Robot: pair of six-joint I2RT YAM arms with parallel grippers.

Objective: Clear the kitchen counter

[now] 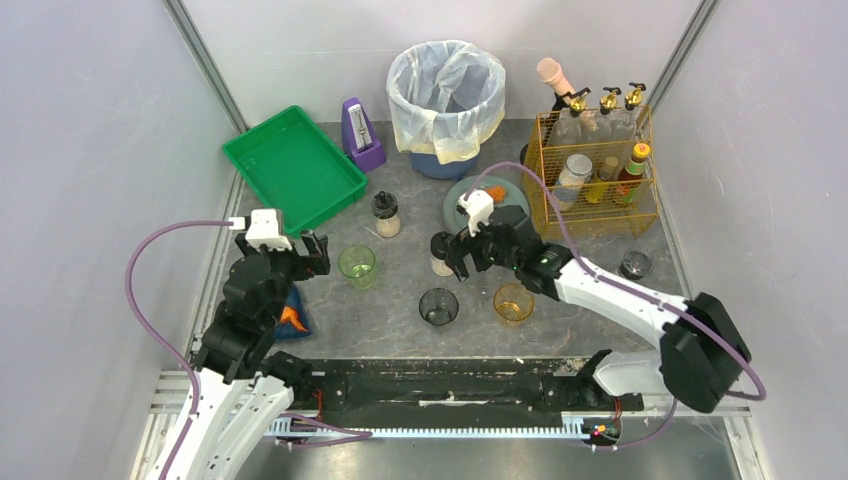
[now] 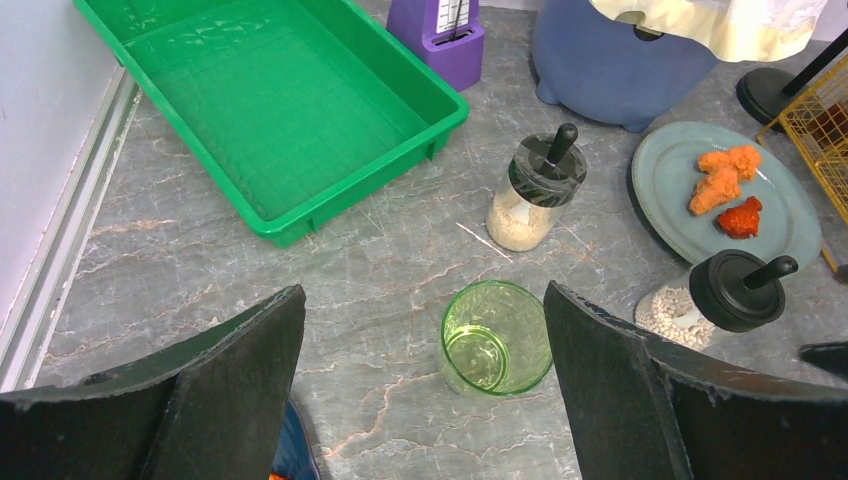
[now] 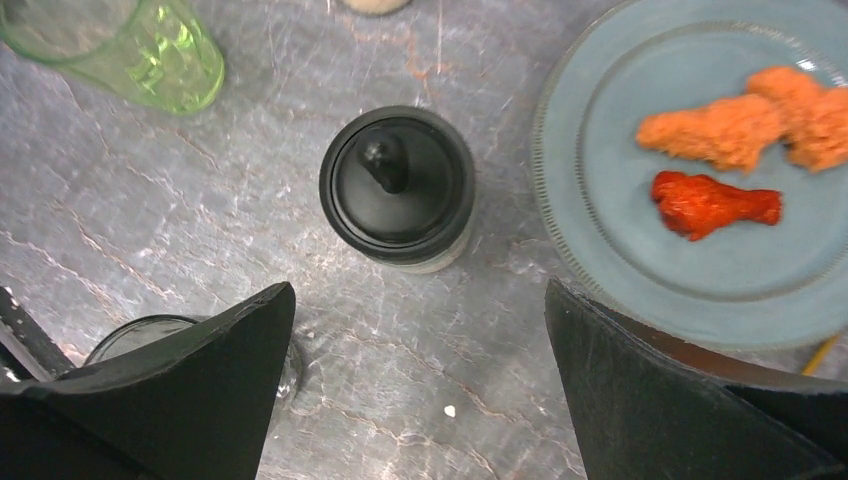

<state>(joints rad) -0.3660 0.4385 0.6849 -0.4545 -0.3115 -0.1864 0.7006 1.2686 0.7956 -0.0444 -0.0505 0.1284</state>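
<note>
Dark marbled kitchen counter (image 1: pixel 400 290) spreads under both arms, hard and fixed. My left gripper (image 2: pixel 420 300) stands wide, empty, facing the green glass (image 2: pixel 497 337); right gripper (image 3: pixel 415 290), wide too, hovers over the black-lidded jar (image 3: pixel 397 187) mid-counter. Both look fragile, slippery; I would pinch their sides.

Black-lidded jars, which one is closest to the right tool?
The jar beside the plate, just ahead of the right tool. The other jar stands farther off, nearer the green tray.
</note>
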